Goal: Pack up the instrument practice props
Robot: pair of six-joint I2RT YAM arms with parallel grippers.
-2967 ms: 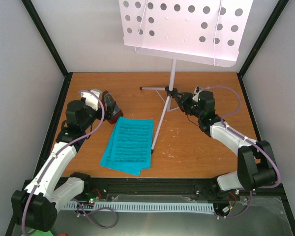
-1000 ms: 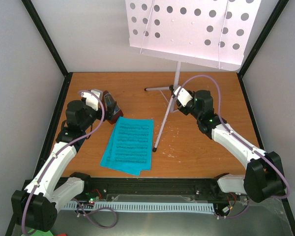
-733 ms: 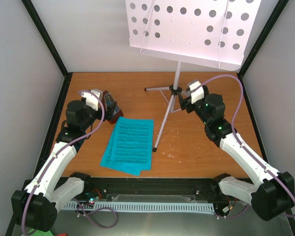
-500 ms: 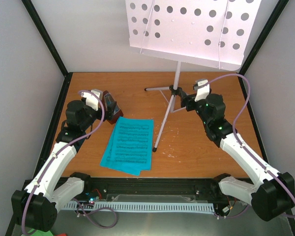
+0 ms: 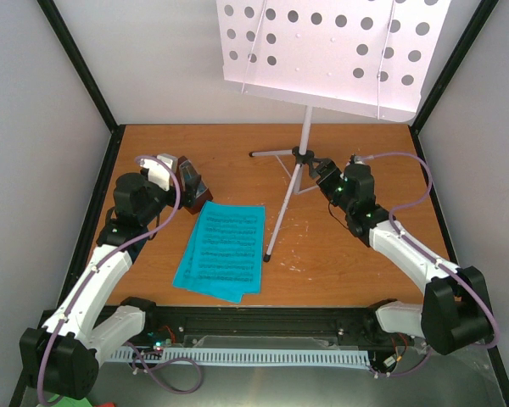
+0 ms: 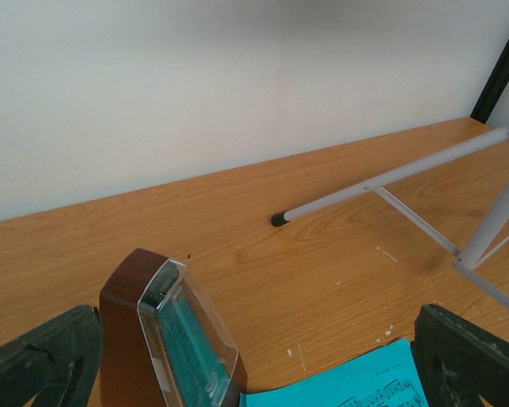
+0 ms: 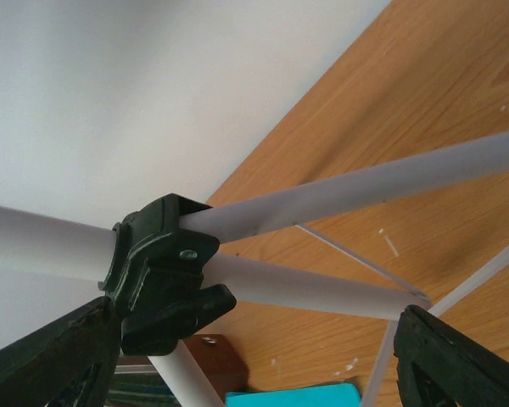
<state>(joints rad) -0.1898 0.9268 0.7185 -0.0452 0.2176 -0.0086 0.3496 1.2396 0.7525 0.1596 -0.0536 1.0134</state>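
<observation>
The pale silver music stand (image 5: 303, 136) stands at the back of the table, its perforated desk (image 5: 332, 49) high up. Its black leg hub (image 7: 159, 271) shows at the left of the right wrist view. My right gripper (image 5: 324, 175) is open just right of the hub, with the legs (image 7: 322, 292) crossing between its fingers (image 7: 462, 360). The red-brown metronome (image 5: 192, 184) stands at the left. My left gripper (image 5: 176, 180) is open beside it; the left wrist view shows the metronome (image 6: 174, 339) near the left finger (image 6: 38, 360). Cyan sheet music (image 5: 223, 248) lies flat in front.
The wooden table (image 5: 356, 263) has grey walls on three sides and black frame posts at the corners. One stand leg (image 6: 390, 178) stretches left along the back. Another leg (image 5: 280, 216) reaches forward beside the sheets.
The stand shifted slightly right before one second ago. Since then my right gripper has opened off the stand by the hub and rolled its wrist. The left arm has not moved.
</observation>
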